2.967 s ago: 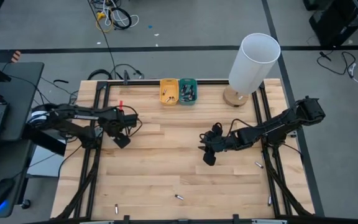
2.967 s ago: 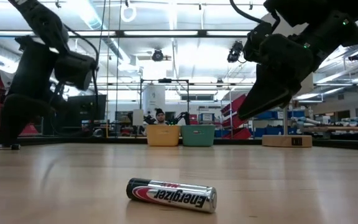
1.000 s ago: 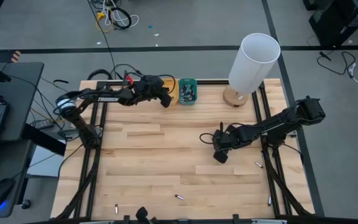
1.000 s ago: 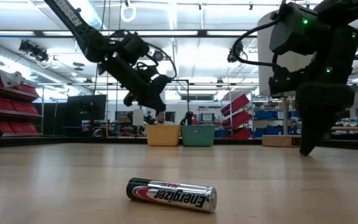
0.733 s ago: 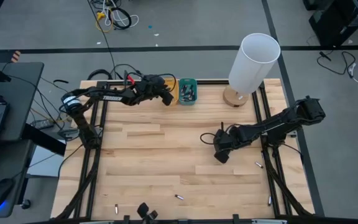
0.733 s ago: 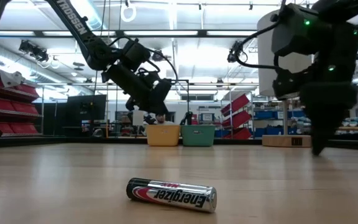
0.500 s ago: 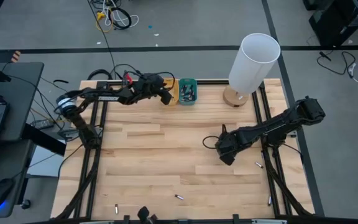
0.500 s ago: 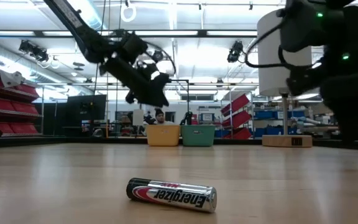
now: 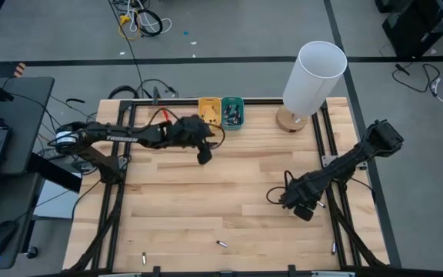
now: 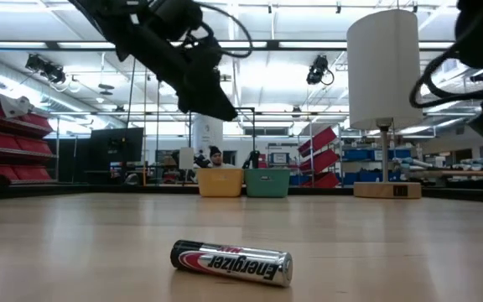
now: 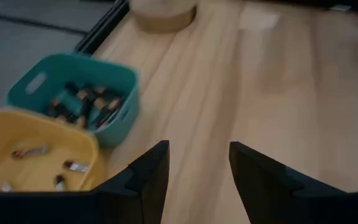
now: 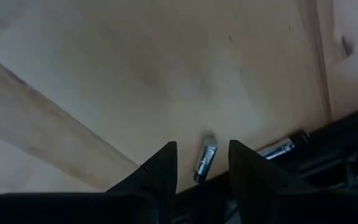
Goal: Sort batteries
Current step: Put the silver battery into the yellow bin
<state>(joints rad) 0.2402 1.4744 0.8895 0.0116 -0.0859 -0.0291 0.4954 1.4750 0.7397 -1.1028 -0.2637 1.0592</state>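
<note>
1. the left gripper is hanging over the table just in front of the yellow tray and the teal tray; its fingers are standing apart with bare wood showing between them and nothing held.
2. in the left wrist view, the teal tray is holding a heap of dark batteries, and the yellow tray beside it is holding a few smaller ones lying apart.
3. the right gripper is hanging low near the table's right edge; its fingers are parted, gripping nothing.
4. in the right wrist view a small silvery battery is lying on the wood between the fingertips, and another battery is lying just beside it against the dark frame rail.
5. a loose battery is lying near the front edge; the low view is showing it close up, lying on its side.
6. two more are lying at the front left and front right.
7. a white lamp on a wooden base is standing at the back right corner, just beside the teal tray.
</note>
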